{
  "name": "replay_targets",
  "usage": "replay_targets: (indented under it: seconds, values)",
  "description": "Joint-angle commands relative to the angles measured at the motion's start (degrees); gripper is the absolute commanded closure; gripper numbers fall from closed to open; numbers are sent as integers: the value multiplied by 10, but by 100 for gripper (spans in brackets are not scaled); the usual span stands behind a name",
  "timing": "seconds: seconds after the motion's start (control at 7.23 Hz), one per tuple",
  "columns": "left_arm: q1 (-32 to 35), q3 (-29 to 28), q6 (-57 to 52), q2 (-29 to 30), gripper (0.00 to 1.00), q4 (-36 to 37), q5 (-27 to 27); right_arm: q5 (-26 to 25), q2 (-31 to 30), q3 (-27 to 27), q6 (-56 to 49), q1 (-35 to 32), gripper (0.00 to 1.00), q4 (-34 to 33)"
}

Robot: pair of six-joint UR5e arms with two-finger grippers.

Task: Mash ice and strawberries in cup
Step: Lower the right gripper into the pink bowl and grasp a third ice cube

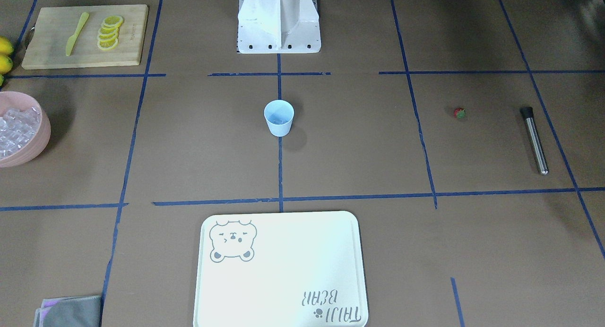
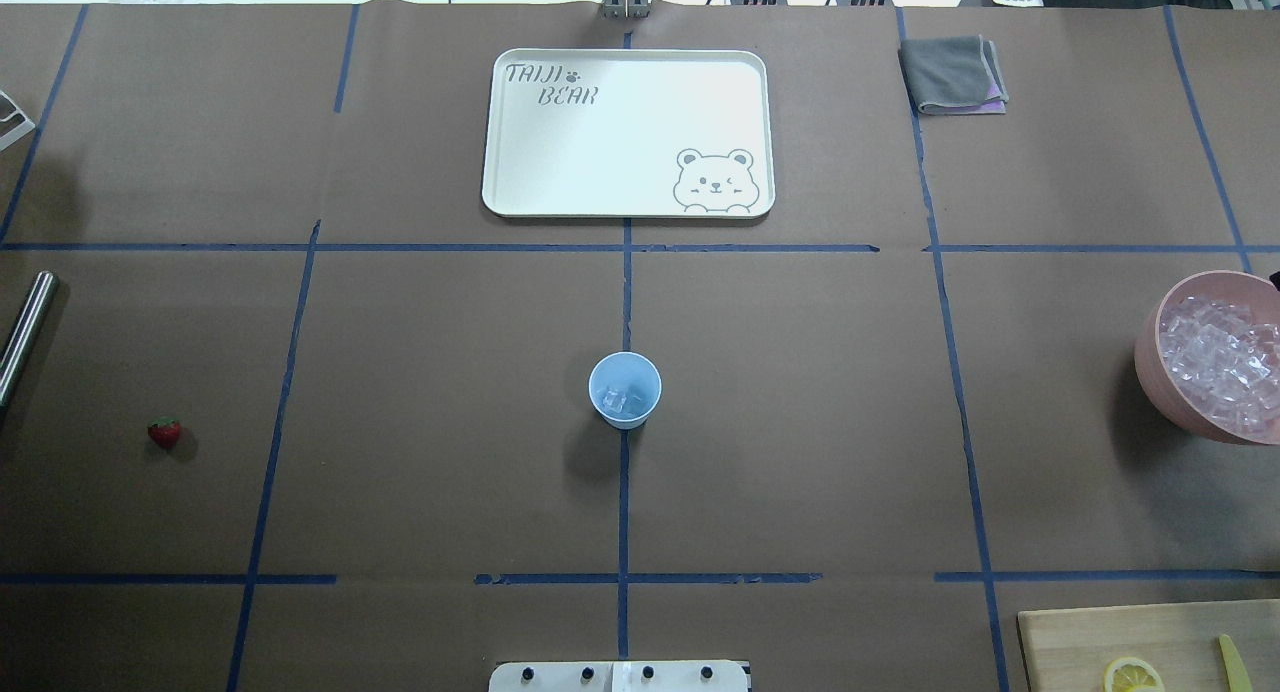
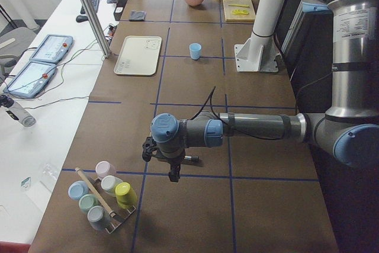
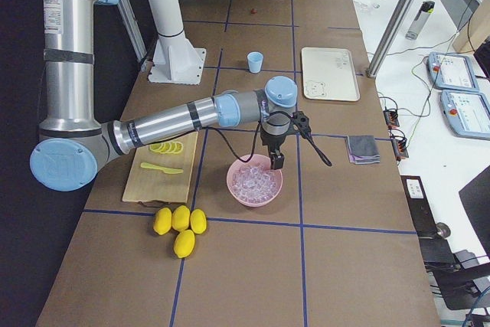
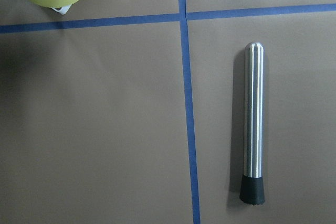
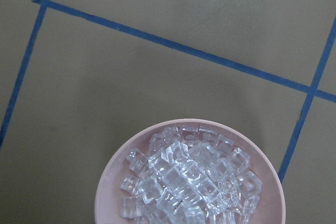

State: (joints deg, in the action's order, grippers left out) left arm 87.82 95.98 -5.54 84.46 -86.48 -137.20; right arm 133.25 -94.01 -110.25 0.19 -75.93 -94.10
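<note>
Beneath right end effector [image 4: 273,161], ice [image 4: 255,182]

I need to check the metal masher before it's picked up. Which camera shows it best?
The left wrist view: the metal masher lies there whole, large and sharp. The front-facing view shows it whole but small; the overhead view cuts it off at the edge; the right side view shows it small and distant, the left one partly hidden under the gripper.

light even, diffuse, from overhead; shadows soft. ice [image 6: 189,182] beneath the right claw [image 4: 274,160] glints, sharp. steel muddler [image 5: 253,124] below the left claw [image 3: 173,177] throws a thin shadow. tray [image 1: 283,270], far from both, glares white. front view's upper corners dim.
</note>
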Motion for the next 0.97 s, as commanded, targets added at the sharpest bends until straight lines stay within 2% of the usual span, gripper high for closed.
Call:
replay_targets:
  seconds: [0.0, 0.28, 0.83]
  values:
    - [-3, 0, 0, 0, 0, 0, 0, -31, -26, 16, 52, 45, 1, 79]
    - [-4, 0, 0, 0, 0, 0, 0, -35, -33, 49, 55, 60, 2, 133]
    - [-12, 1, 0, 0, 0, 0, -1, -43, -50, 58, 55, 73, 4, 151]
